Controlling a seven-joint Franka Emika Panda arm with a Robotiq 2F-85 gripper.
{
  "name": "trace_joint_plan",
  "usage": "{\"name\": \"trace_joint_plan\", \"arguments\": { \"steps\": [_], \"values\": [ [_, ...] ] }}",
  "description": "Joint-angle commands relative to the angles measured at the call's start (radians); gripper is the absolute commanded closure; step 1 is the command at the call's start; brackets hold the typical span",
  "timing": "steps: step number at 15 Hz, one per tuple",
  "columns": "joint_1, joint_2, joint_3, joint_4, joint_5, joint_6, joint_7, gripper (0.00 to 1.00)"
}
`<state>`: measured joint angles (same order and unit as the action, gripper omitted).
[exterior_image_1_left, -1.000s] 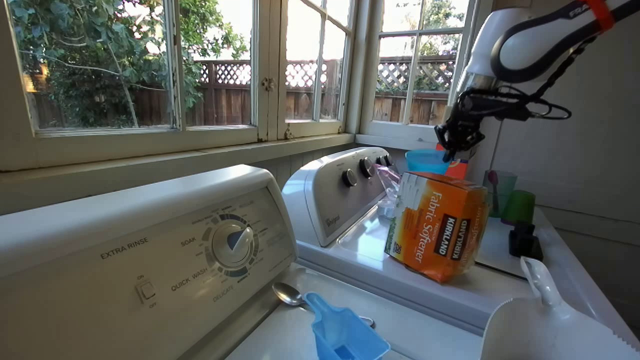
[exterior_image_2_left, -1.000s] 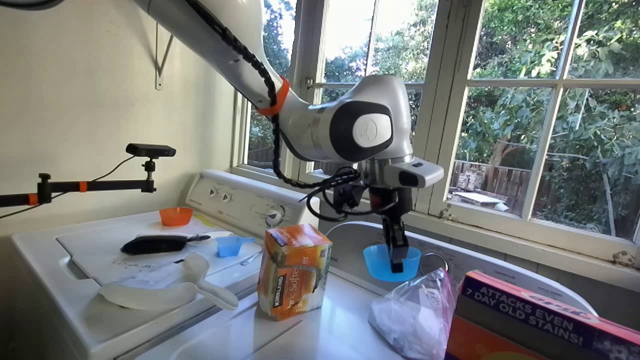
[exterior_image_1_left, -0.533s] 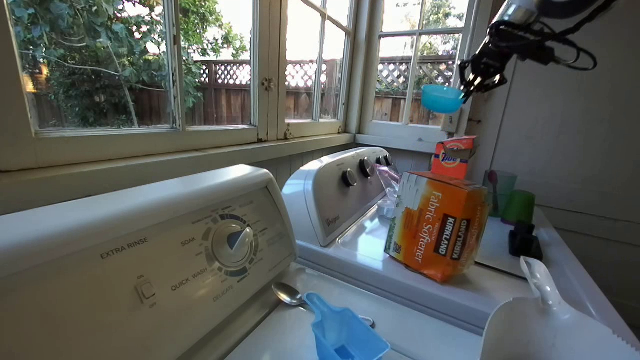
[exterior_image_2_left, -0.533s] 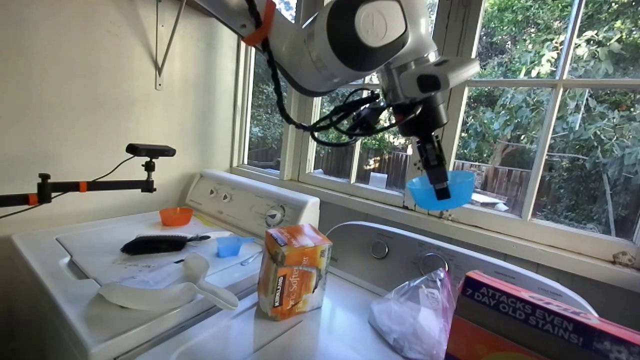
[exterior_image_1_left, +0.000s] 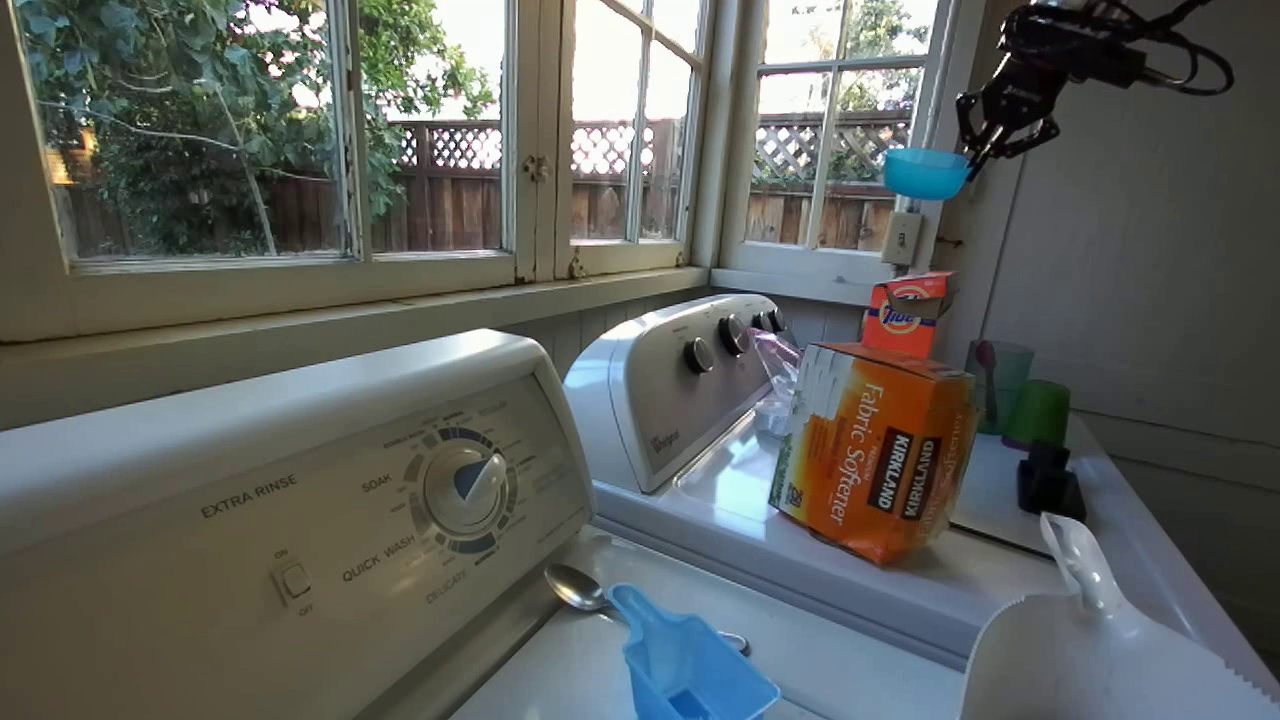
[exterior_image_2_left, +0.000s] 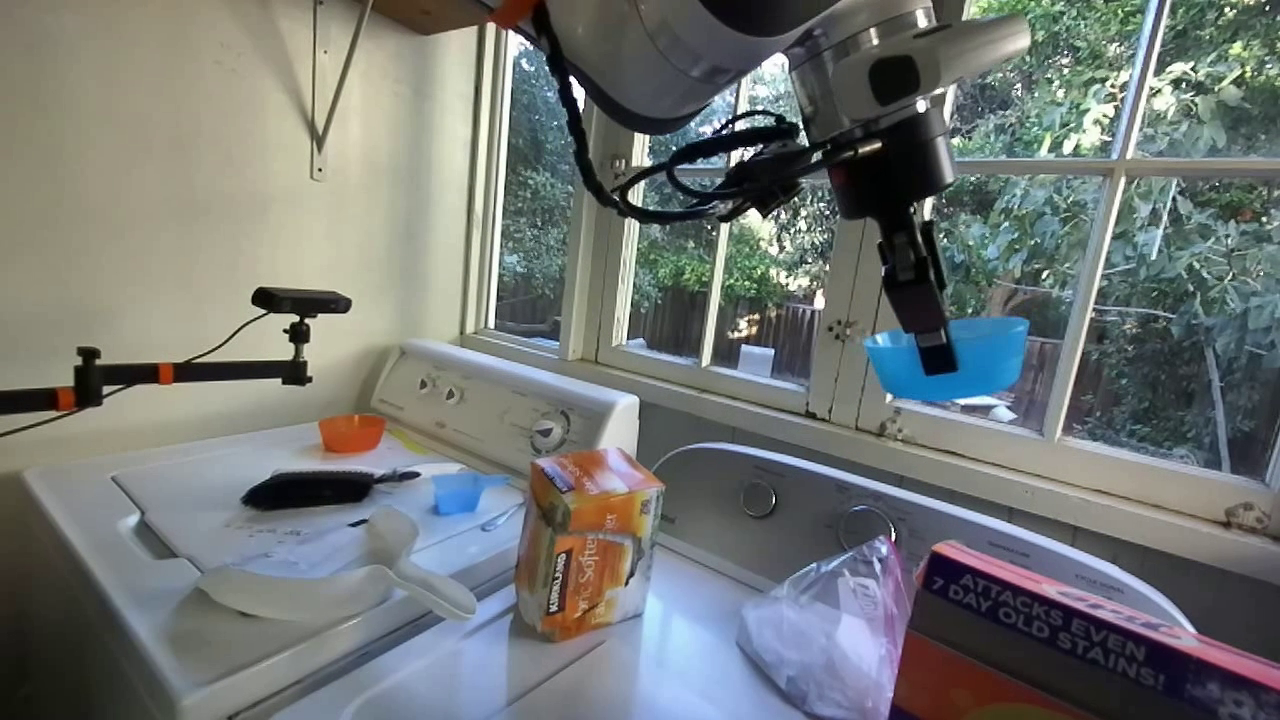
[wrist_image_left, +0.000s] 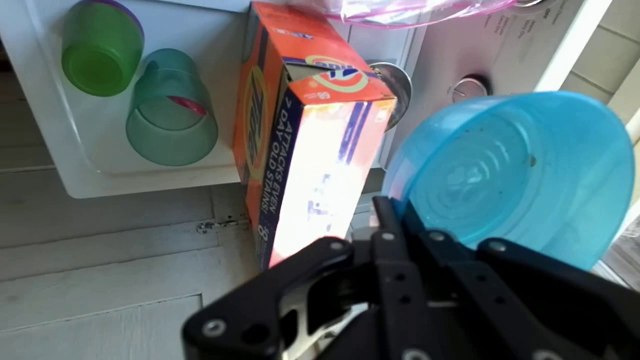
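A translucent blue bowl fills the right of the wrist view, and a few dark specks show inside it. My gripper is shut on its rim, one finger inside the wall and one outside. In both exterior views the bowl hangs in the air in front of the windows, above the rear machine's panel, with the gripper at its side. Left of the bowl in the wrist view stands an orange Tide box with a torn top. A round metal dish is partly hidden behind that box.
A green cup and a teal cup stand by the machine's edge. An orange fabric softener box and a plastic bag are on the same top. The other machine bears a blue scoop, brush and white dustpan.
The bowl, held throughout, has risen from low beside the machine's panel to window height. It has also moved rightward in both exterior views, more slowly in the last half second.
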<state>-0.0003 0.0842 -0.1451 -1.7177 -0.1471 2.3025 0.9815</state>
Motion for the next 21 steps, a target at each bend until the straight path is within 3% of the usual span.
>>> {"name": "trace_joint_plan", "arguments": {
  "steps": [1,6,15,21],
  "values": [
    [-0.036,0.112,-0.01,0.124,-0.025,-0.125,0.127,0.99],
    [-0.065,0.239,-0.043,0.252,0.013,-0.253,0.269,0.99],
    [-0.077,0.387,-0.044,0.406,0.076,-0.45,0.33,0.99],
    [-0.094,0.418,-0.025,0.432,0.138,-0.357,0.327,0.99]
  ]
}}
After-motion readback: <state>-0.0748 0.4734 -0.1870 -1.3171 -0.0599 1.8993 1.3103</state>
